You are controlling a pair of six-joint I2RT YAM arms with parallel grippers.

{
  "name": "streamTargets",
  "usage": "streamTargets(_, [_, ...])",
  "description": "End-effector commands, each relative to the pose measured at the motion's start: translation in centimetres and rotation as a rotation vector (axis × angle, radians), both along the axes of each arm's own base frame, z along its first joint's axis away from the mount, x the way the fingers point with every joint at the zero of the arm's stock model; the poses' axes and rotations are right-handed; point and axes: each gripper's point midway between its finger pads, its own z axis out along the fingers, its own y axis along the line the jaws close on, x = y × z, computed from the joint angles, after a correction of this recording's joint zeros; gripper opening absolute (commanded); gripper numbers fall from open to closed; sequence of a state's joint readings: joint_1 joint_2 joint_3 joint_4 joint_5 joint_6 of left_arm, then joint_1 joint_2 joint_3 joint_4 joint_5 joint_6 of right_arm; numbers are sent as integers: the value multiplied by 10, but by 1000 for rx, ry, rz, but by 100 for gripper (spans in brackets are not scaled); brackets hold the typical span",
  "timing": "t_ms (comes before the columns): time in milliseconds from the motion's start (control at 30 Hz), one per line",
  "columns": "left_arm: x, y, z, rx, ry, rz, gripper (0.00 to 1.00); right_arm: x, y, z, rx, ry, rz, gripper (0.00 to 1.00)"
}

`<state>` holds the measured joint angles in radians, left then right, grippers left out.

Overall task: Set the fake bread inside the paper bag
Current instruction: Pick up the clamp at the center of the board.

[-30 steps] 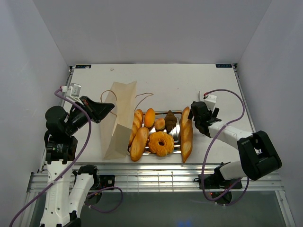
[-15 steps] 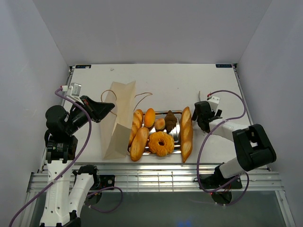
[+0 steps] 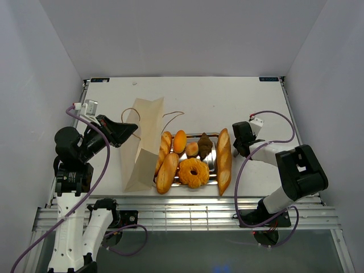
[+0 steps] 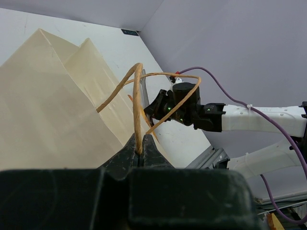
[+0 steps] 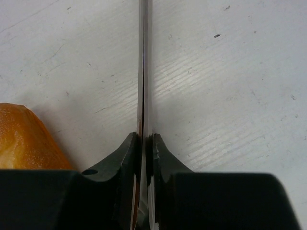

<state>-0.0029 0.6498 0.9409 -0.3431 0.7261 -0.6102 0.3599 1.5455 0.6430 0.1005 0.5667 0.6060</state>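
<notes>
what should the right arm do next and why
Probably swing the right end effector left, toward the long baguette. It is shut on the tongs, and that loaf lies just beside it. The left end effector already grips the cord handle of the paper bag, so fetching bread seems the next step.

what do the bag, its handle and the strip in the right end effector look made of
The paper bag looks like matte cream paper, with crisp folds. Its handle: twisted tan cord, maybe paper. The strip: thin polished metal, likely steel, mirror-bright.
</notes>
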Motion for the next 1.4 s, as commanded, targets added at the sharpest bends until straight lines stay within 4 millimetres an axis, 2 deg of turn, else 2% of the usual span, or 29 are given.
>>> streamTargets(0, [-3, -2, -1, 5, -9, -17, 0, -24, -9, -15, 15, 72, -83, 15])
streamTargets(167, [-3, -3, -3, 0, -4, -24, 0, -56, -12, -25, 43, 114, -130, 17])
streamTargets(333, [-3, -3, -8, -5, 4, -29, 0, -81, 0, -35, 30, 129, -126, 26])
streamTargets(367, [-4, -3, -7, -5, 0, -27, 0, -86, 0, -37, 29, 130, -141, 33])
streamTargets(433, [-4, -3, -10, -5, 4, -27, 0, -96, 4, -42, 7, 128, -123, 33])
streamTargets(467, [-4, -3, -10, -6, 2, -30, 0, -97, 5, -41, 0, 120, -123, 46])
streamTargets(500, [-5, -4, -11, -8, 8, -35, 0, -98, 7, -40, -3, 119, -125, 53])
streamTargets(700, [-5, -5, -7, -9, 1, -39, 0, -107, 12, -47, -27, 158, -147, 78])
streamTargets(767, [-5, -4, -6, -9, -1, -38, 0, -107, 13, -46, -41, 157, -163, 79])
streamTargets(867, [-5, -5, -6, -9, 1, -43, 0, -105, 12, -47, -59, 170, -191, 77])
streamTargets(933, [-6, -5, -6, -9, -1, -43, 0, -104, 9, -48, -85, 171, -205, 72])
streamTargets(1000, [-6, -5, -6, -9, -1, -41, 0, -101, 8, -47, -89, 160, -223, 58])
streamTargets(1067, [-6, -5, -4, -9, -4, -41, 0, -99, 8, -46, -93, 151, -227, 54])
streamTargets(1133, [-6, -5, -3, -9, -4, -43, 0, -99, 7, -45, -94, 142, -230, 42])
streamTargets(1167, [-6, -5, -2, -8, -5, -43, 0, -99, 6, -46, -96, 142, -230, 32])
streamTargets(1267, [-6, -5, -3, -7, -4, -41, 0, -102, 5, -46, -90, 140, -223, 18])
streamTargets(1367, [-6, -5, -4, -8, 0, -41, 0, -106, 2, -45, -82, 136, -219, 9])
